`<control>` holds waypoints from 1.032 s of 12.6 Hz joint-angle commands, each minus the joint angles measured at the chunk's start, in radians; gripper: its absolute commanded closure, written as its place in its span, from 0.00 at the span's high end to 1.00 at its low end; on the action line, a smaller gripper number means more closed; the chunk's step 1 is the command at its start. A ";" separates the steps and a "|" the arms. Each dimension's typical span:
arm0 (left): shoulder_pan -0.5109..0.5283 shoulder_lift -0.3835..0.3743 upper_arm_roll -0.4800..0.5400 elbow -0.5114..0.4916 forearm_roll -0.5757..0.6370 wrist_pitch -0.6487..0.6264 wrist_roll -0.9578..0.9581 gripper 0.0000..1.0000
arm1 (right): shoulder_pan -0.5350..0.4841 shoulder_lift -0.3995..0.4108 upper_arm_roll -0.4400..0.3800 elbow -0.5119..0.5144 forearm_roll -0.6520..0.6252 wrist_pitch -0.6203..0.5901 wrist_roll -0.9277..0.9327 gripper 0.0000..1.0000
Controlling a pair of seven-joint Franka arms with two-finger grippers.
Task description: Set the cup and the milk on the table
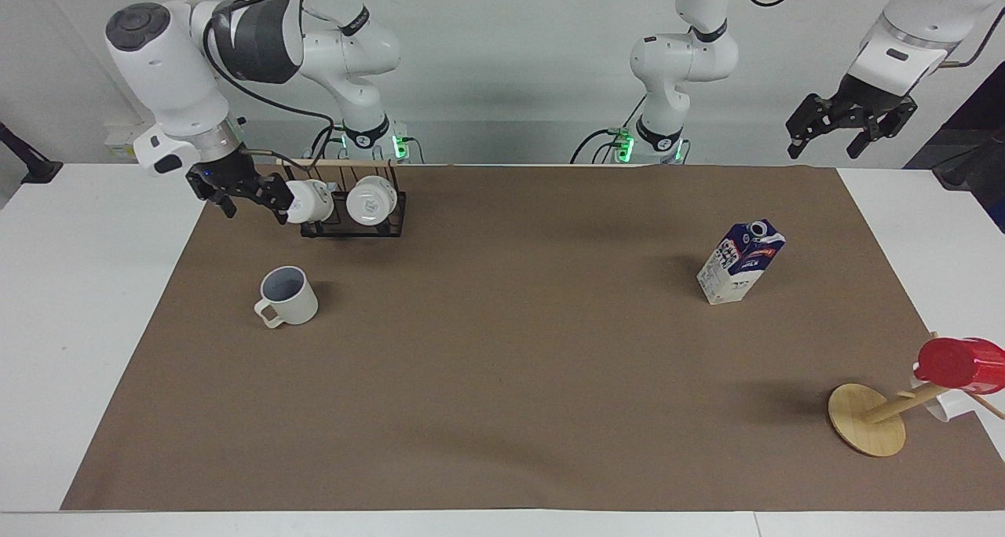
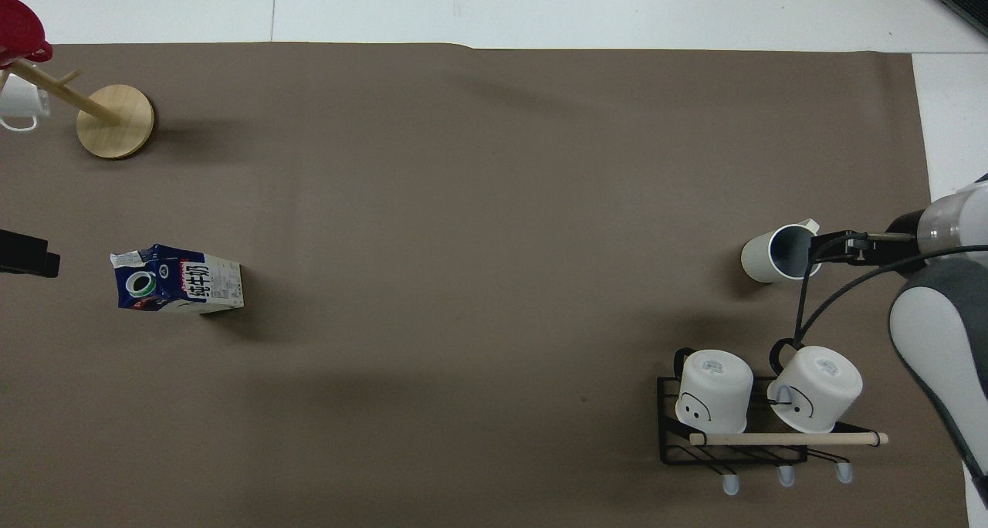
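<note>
The right gripper [image 1: 253, 198] hangs open and empty above the cup [image 1: 287, 296] — a reach just starting; next it must drop and close on the rim.

The left gripper [image 1: 849, 129], open too, waits high off the table's [image 1: 94, 301] end, well apart from the milk [image 1: 740, 261].

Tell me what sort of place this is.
Most likely a robotics lab set up for tabletop tests: two white arms mounted at a table covered by a brown paper mat, with staged props such as a milk carton and cup.

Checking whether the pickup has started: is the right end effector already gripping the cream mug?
No, the right end effector hangs open in the air above the cup, which stands alone on the brown mat, untouched.
</note>
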 commanded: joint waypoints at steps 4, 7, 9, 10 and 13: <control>0.010 -0.078 0.004 -0.245 0.006 0.161 0.003 1.00 | -0.068 0.037 0.012 -0.088 0.055 0.146 -0.121 1.00; 0.002 -0.068 0.004 -0.368 0.006 0.346 0.002 1.00 | -0.067 0.095 0.012 -0.094 0.100 0.228 -0.142 1.00; -0.005 -0.064 0.004 -0.407 0.006 0.391 -0.001 1.00 | -0.061 0.120 0.012 -0.094 0.109 0.267 -0.147 1.00; -0.008 -0.062 0.004 -0.429 0.006 0.419 -0.001 1.00 | -0.061 0.127 0.010 -0.094 0.109 0.270 -0.165 1.00; -0.016 -0.062 0.002 -0.508 0.006 0.511 0.000 1.00 | -0.065 0.161 0.012 -0.094 0.115 0.329 -0.193 1.00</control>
